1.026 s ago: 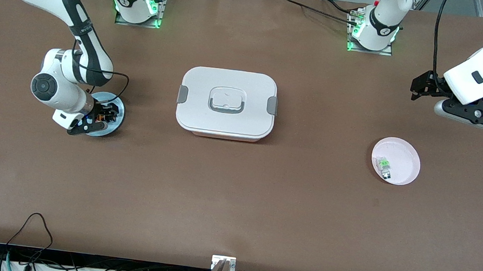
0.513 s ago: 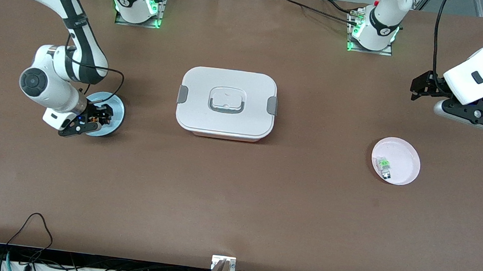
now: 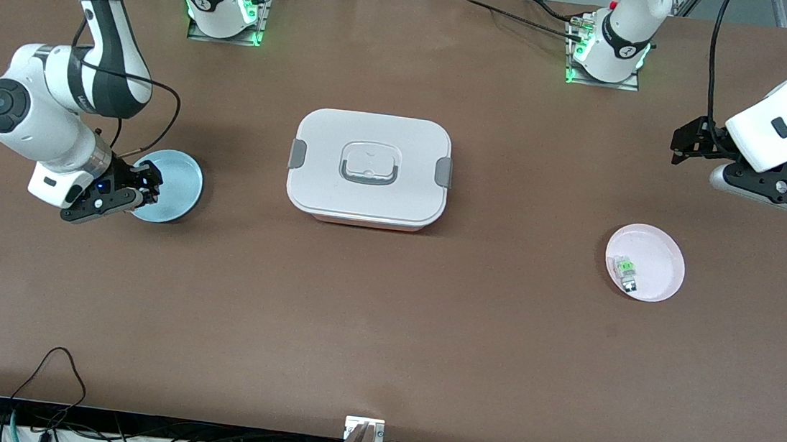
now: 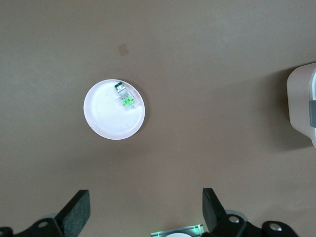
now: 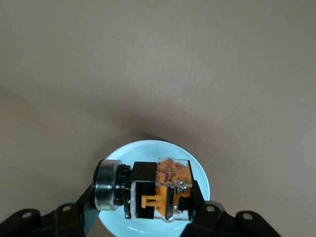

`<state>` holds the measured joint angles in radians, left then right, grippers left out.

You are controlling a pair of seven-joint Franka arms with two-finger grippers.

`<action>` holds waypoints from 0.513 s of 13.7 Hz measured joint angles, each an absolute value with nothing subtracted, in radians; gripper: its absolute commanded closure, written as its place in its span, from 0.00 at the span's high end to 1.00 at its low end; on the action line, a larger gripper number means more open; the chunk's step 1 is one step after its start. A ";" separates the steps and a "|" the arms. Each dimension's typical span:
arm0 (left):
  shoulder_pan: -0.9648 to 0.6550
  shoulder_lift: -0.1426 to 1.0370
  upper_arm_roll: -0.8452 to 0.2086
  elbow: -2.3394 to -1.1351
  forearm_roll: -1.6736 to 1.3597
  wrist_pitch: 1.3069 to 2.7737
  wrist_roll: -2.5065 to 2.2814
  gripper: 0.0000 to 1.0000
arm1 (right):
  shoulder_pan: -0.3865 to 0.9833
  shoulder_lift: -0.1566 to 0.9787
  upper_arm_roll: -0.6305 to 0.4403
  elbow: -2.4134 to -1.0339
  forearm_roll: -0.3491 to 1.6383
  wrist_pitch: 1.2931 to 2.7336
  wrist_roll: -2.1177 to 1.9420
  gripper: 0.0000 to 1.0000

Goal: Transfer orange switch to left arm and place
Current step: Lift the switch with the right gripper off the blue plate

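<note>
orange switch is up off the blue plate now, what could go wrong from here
1. The right gripper pinches the orange switch by its two ends, with most of its body between the fingers; it might twist or slip during travel.
2. The white box sits on the table between the blue plate and the left gripper, so a low straight path could clip it.
3. The left gripper hangs open high above the pink plate, so the handover needs close alignment.

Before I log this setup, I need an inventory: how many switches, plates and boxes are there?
Switches: 2, the orange switch held in the right gripper, the green switch on the pink plate.
Plates: 2, pink plate and blue plate.
Boxes: 1, the white box.
Total: 5.
</note>
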<state>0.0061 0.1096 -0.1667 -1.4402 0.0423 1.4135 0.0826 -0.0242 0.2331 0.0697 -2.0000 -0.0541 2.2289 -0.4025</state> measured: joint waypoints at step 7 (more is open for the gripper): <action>0.021 0.139 -0.166 -1.441 -0.127 1.315 0.083 1.00 | -0.022 0.130 0.220 -1.826 0.071 2.070 -0.529 0.41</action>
<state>0.0213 0.1388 -0.1658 -1.4406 -0.1268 1.3154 0.0826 -0.0221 0.1297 0.2199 -1.8256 0.0706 2.0700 -0.5287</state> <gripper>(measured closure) 0.000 0.273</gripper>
